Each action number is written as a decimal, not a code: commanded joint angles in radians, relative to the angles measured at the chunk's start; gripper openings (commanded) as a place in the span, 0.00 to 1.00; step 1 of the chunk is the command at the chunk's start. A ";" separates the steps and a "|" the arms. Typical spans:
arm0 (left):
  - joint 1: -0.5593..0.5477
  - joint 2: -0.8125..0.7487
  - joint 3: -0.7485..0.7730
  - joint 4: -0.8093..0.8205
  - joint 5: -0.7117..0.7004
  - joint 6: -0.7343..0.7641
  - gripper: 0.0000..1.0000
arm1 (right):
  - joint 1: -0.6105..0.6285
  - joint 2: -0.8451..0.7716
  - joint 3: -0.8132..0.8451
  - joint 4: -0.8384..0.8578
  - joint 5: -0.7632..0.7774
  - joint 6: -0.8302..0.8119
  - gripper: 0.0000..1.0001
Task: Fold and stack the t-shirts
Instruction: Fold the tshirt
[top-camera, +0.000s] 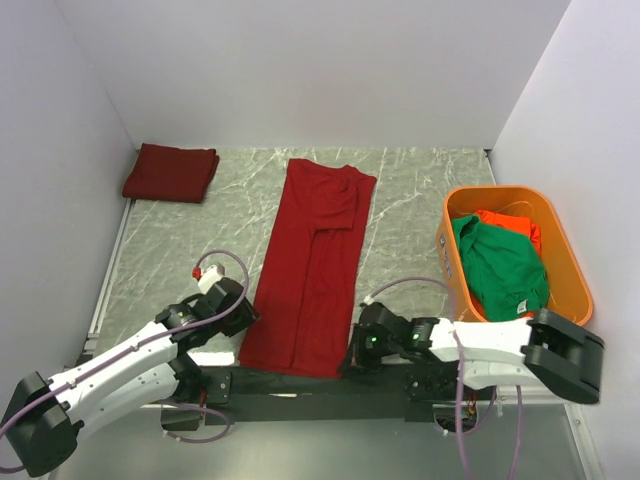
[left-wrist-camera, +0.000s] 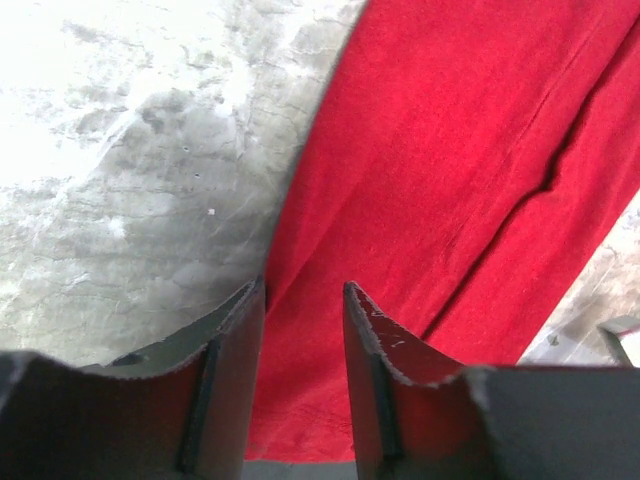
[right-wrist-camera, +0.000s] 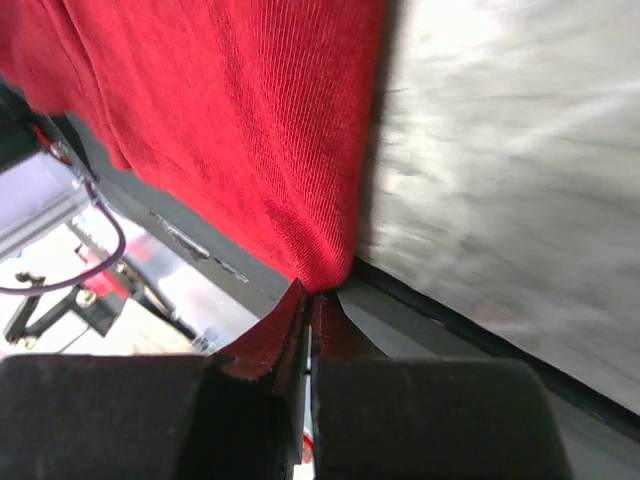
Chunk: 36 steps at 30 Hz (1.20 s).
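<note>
Right jaws tight on crimson t-shirt (top-camera: 310, 270) corner, left jaws apart

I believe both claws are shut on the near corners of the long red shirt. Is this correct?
Not quite. Only the right claw is shut on the long red shirt. The left claw is open over the shirt's left edge, near that corner, as the left wrist view shows.

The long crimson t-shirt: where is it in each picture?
Top external: the long crimson cloth t-shirt lies centre, between the arms.
Left wrist: right half, beyond the left gripper.
Right wrist: upper left, corner pinched in the right gripper.
Shared landmark: grey marble tabletop.
</note>
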 joint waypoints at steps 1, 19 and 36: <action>-0.002 0.008 0.039 0.021 0.022 0.049 0.44 | -0.055 -0.127 -0.028 -0.209 0.080 -0.072 0.00; -0.128 -0.041 -0.107 -0.022 0.206 -0.104 0.43 | -0.270 -0.371 -0.016 -0.466 -0.043 -0.318 0.00; -0.367 0.045 -0.069 -0.024 0.195 -0.252 0.39 | -0.205 -0.402 0.042 -0.489 -0.073 -0.295 0.00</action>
